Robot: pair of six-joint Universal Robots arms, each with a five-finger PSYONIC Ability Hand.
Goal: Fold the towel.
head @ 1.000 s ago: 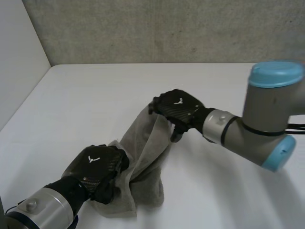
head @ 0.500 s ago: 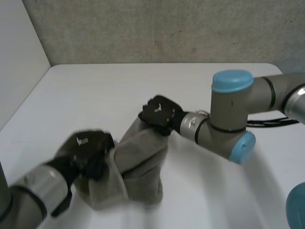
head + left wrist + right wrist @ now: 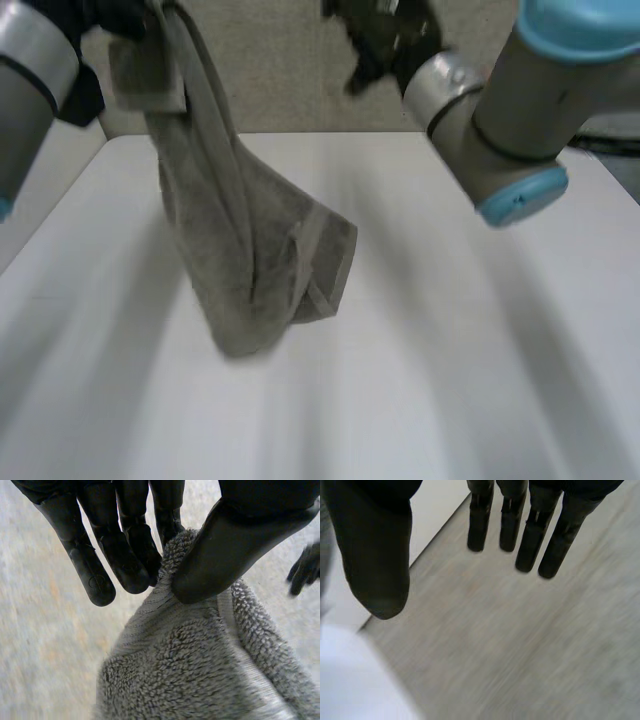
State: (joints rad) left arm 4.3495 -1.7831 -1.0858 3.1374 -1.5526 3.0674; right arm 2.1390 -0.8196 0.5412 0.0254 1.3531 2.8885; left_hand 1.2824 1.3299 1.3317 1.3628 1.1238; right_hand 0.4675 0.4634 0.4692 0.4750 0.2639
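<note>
Pinching the towel (image 3: 235, 250) by its upper edge between thumb and fingers, the left hand (image 3: 235, 540) holds it high so it hangs loose, lower end over the table (image 3: 450, 380). The right hand (image 3: 375, 550) hovers empty, fingers straight, likely waiting to catch a corner.

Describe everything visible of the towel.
The towel is grey, looped terry cloth with a flat woven band near its hem. It hangs bunched in long vertical folds from one top edge, pinched between the thumb and fingers of the left robot hand. Its lower end spreads wider, one hemmed corner sticking out toward the right arm's side. Whether it touches the white table cannot be told. The right robot hand is clear of it.
</note>
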